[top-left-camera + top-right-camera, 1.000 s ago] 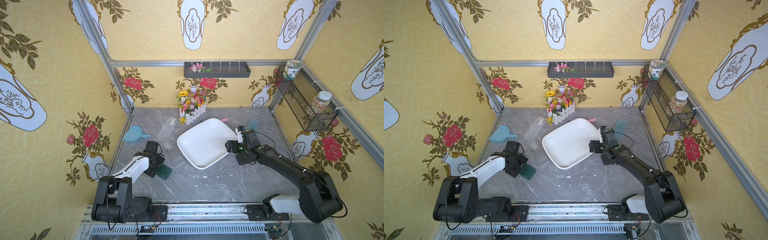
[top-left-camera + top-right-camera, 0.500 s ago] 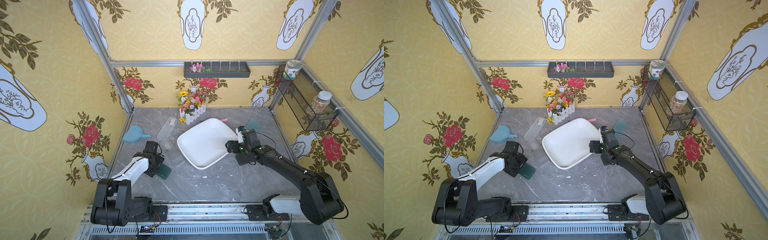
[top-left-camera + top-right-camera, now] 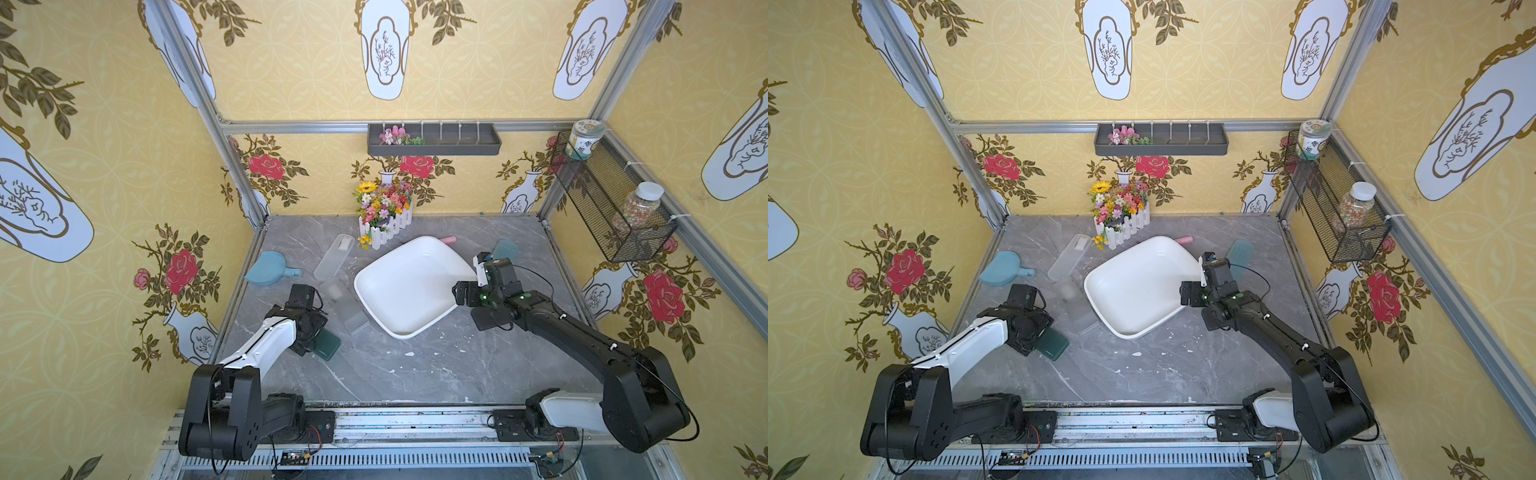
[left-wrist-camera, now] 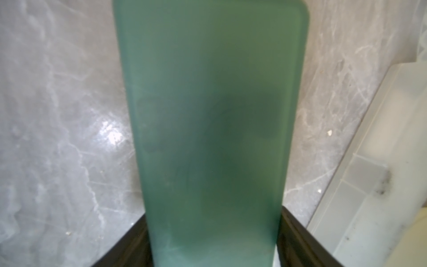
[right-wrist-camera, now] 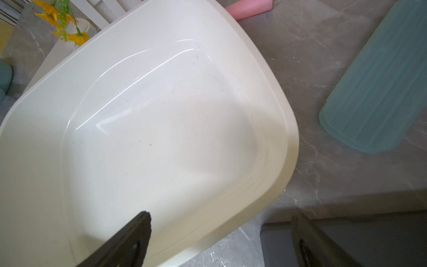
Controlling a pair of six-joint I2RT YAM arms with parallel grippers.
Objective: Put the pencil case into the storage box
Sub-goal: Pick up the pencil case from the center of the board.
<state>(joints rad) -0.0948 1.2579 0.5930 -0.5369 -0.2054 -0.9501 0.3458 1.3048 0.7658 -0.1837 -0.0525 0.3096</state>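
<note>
On the grey marbled surface [image 3: 415, 374], centre: the storage box [image 3: 409, 286], white and empty, set corner-on to the arms in both top views.

At its right corner, the right claw [image 3: 476, 306] is wide open and holds nothing. One finger is over the box floor, the other outside the rim.

The left arm has the job. The left claw [image 3: 313, 337] is clamped on one end of the dark green pencil case [image 3: 329, 346]. The wrist view shows the long axis running straight out from between the fingers.

- The case is outside the box, near its left edge. The box lies to this claw's right and farther back.
- The free end points front-right, not at the box. My judgement is that it needs a swing before any drop.
- A frosted clear case [image 3: 347, 309] lies between the two.
- I cannot tell whether the green case is clear of the surface.
</note>
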